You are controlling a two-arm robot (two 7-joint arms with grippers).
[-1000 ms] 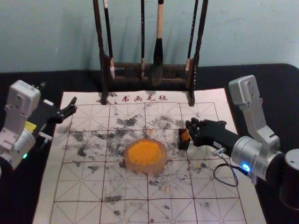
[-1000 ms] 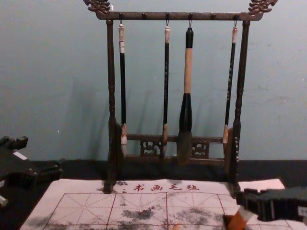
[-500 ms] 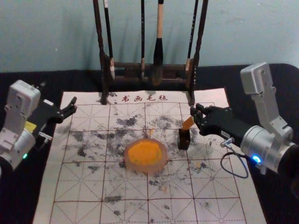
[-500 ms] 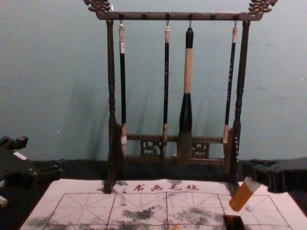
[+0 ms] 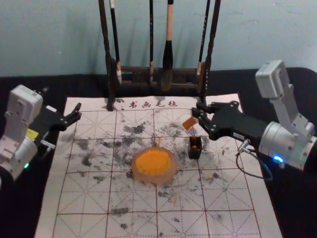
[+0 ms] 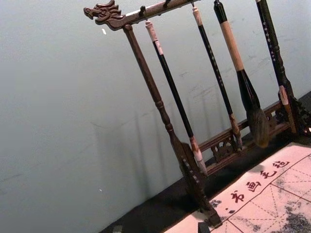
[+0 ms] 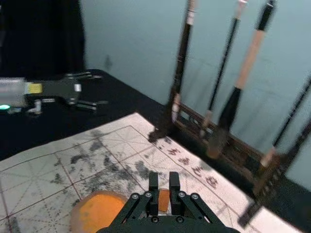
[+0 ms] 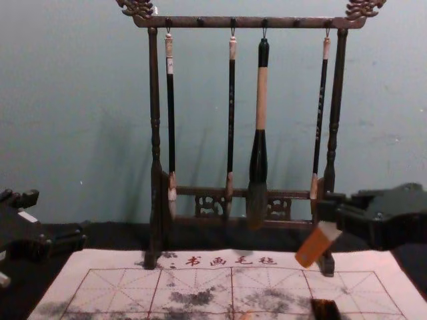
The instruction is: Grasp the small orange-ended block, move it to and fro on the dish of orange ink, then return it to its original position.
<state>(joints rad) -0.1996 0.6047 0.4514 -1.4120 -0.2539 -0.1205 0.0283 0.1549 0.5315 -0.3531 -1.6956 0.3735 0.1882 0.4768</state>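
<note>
And clamping the orange-ended block (image 5: 189, 123) between the fingertips of the right gripper (image 5: 201, 116)! Holding it tilted, up over the calligraphy mat (image 5: 131, 228), near the dark holder (image 5: 195, 148), right of the dish of orange ink (image 5: 154, 179). Far left, parking the left gripper (image 5: 62, 99), fingertips spread apart.

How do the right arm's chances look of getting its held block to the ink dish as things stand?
Likely yes: the right pincer holds the block aloft, and nothing covers the dish. The dark holder beside it seems low enough to clear.
</note>
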